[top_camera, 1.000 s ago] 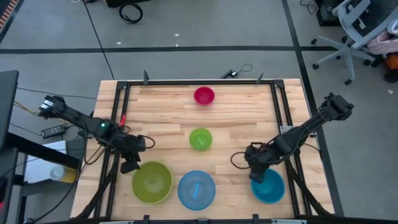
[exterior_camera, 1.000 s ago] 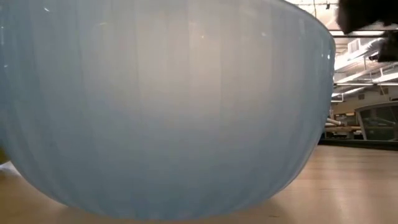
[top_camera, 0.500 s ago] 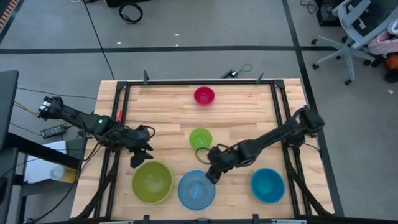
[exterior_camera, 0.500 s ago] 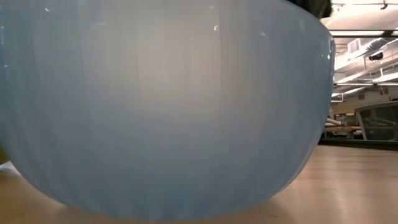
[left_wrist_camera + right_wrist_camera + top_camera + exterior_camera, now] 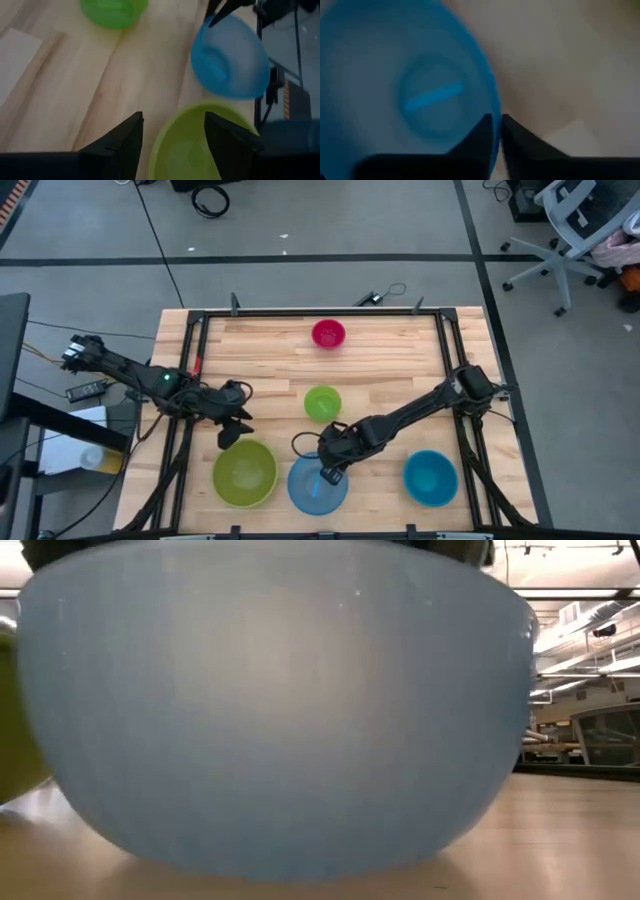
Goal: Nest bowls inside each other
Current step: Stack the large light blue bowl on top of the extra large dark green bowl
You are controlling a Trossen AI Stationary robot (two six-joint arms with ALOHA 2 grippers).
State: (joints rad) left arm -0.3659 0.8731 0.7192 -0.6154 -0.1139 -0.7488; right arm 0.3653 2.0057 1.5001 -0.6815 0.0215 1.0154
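Right pincer point(image 5: 330, 473) clamps the translucent light blue bowl's point(image 5: 312, 492) rim; left pincer point(image 5: 229, 435) gapes.

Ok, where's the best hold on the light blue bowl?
On its thin rim, one finger inside and one outside. The light blue bowl sits upright and open, its round wall too wide to span. The right tool pinches the far rim from above.

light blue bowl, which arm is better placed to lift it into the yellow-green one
Right. The right gripper is pinched on the light blue bowl rim, beside the yellow-green bowl. The left gripper hovers open, holding nothing.
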